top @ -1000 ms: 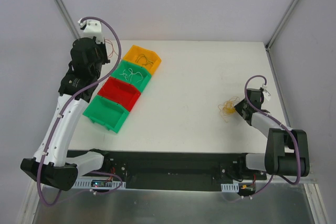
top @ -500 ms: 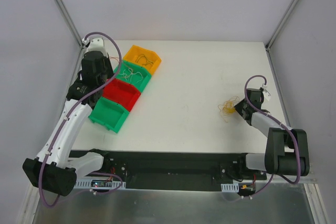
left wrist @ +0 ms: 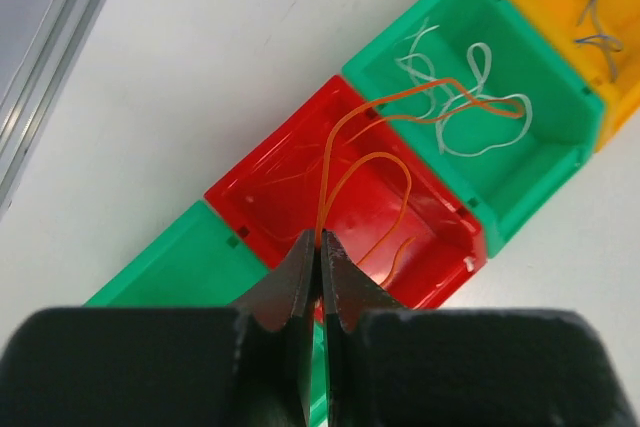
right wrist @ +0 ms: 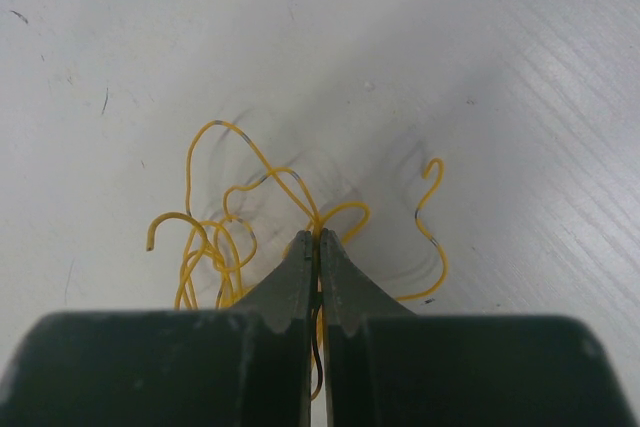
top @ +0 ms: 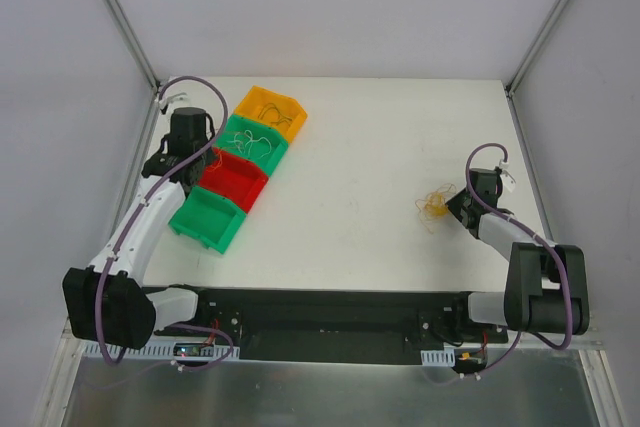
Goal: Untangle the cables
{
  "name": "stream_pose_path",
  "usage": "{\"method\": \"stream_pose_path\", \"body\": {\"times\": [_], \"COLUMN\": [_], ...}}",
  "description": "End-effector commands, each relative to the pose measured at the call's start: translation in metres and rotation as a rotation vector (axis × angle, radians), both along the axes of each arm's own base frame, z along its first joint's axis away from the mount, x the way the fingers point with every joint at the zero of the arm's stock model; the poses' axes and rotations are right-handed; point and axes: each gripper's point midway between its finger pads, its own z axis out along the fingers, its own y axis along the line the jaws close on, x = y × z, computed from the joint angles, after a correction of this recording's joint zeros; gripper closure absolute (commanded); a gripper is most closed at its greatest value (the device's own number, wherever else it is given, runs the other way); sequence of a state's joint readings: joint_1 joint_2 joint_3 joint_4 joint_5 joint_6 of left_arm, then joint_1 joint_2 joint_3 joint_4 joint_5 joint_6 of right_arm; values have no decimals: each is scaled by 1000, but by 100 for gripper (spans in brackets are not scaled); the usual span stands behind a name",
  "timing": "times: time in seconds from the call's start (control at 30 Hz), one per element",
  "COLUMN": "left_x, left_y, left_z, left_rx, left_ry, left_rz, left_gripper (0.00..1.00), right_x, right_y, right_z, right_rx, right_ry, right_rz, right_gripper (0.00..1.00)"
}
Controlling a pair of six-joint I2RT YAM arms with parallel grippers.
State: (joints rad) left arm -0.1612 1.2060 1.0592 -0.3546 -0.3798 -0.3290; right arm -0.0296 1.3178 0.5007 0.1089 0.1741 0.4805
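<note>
- Got the left jaws clamped tight on one thin orange cable (left wrist: 345, 162), right above the red bin (left wrist: 262, 192).
- Loops up out of the pinch, then runs across into the neighbouring green bin (left wrist: 565, 152), passing over some white wires (left wrist: 478, 57) in there.
- Got the right jaws squeezed shut on a strand of the yellow cable clump (right wrist: 228, 237).
- Sits on the table (top: 380, 147) near its right edge, well apart from the bins.

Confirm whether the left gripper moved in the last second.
Yes. The left gripper came toward the table's near edge, from beside the yellow bin to the red bin's left edge.
</note>
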Motion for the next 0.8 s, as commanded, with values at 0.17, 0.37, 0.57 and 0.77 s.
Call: {"method": "stream_pose_path", "body": {"times": [0.17,0.37,0.57,0.77], "left_x": [-36,-47,-68,-69], "left_y": [30,13,14,19], "left_z": [-11,7,4,-8], "left_rx": [-34,23,121,190], "left_ry": [-66,-145,-73,6], "left_rz": [190,-43,-153,-184], "left_gripper": [100,100,100,100], "right_x": [17,16,15,15], "right_y": [-1,-1,0,1], "right_z": [13,11,11,9], "right_rx": [14,17,19,23], "right_ry": [-44,-40,-41,-37], "right_rz": [-8,-6,-3,1], "right_gripper": [99,99,99,99]}}
